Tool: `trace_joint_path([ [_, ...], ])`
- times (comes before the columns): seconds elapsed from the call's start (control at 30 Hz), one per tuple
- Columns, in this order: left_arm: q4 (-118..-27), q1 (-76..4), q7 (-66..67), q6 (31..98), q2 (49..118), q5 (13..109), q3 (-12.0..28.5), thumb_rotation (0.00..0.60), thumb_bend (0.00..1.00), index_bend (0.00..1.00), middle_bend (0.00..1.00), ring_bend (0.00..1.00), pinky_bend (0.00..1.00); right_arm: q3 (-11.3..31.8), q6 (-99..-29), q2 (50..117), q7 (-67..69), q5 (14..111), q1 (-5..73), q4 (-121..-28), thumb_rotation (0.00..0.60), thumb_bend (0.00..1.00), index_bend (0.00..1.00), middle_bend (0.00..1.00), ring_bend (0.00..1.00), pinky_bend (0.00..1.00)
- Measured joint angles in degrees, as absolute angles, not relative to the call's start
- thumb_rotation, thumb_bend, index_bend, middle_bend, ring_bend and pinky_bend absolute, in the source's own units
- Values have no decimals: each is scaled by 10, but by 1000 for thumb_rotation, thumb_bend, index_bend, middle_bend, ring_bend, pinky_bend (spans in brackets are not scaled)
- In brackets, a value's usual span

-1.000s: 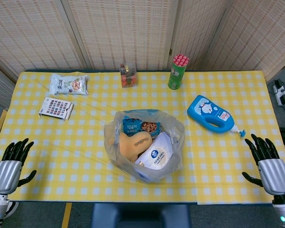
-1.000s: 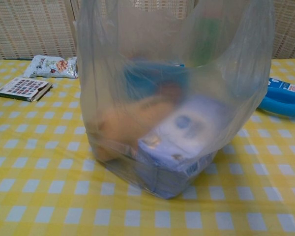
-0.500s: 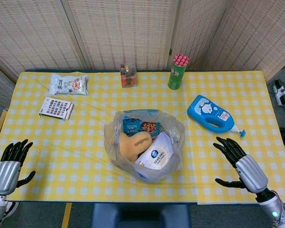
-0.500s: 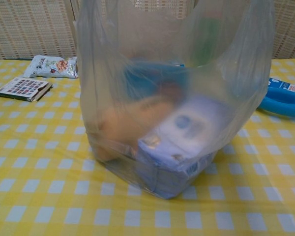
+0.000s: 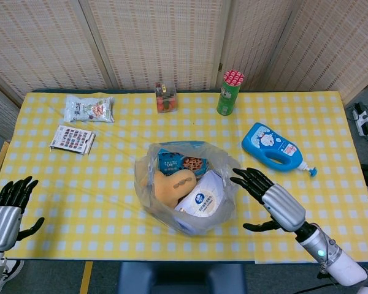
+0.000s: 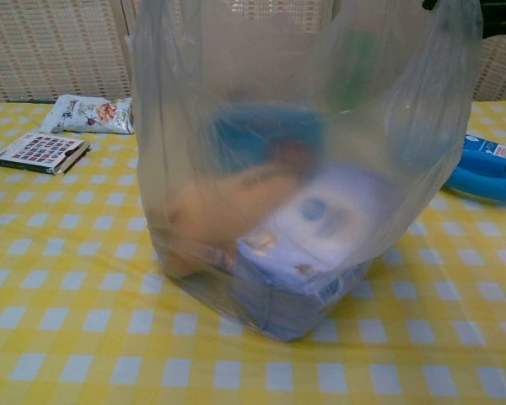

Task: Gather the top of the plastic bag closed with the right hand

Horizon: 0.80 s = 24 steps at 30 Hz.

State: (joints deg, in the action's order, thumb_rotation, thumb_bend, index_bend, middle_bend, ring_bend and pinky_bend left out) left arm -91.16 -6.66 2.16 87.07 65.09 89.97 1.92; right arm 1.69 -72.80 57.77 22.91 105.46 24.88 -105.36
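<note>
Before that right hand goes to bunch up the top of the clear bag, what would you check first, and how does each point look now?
1. Clear plastic bag standing upright, mouth open: ok.
2. Right hand open and empty beside the bag's right rim: ok.
3. Fingers touching the rim: cannot tell.
4. Contents below the rim, orange squash-shaped item included: ok.
5. Blue detergent bottle apart from the hand: ok.
6. Left hand away at the table's near left edge: ok.
</note>
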Motion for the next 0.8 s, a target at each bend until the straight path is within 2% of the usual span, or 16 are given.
trace_joint_path([
  [0.33,-888,-69,-5,874,659,897,26,600,296,0,54,117,67,23,-691,576,277,1053,296,-1064,600,156,0,0,0,0],
  [0.8,-901,-41,-20,902,632,879,25,600,296,0,36,121,68,41,-619,646,297,1022,375,-1029,600,156,0,0,0,0],
])
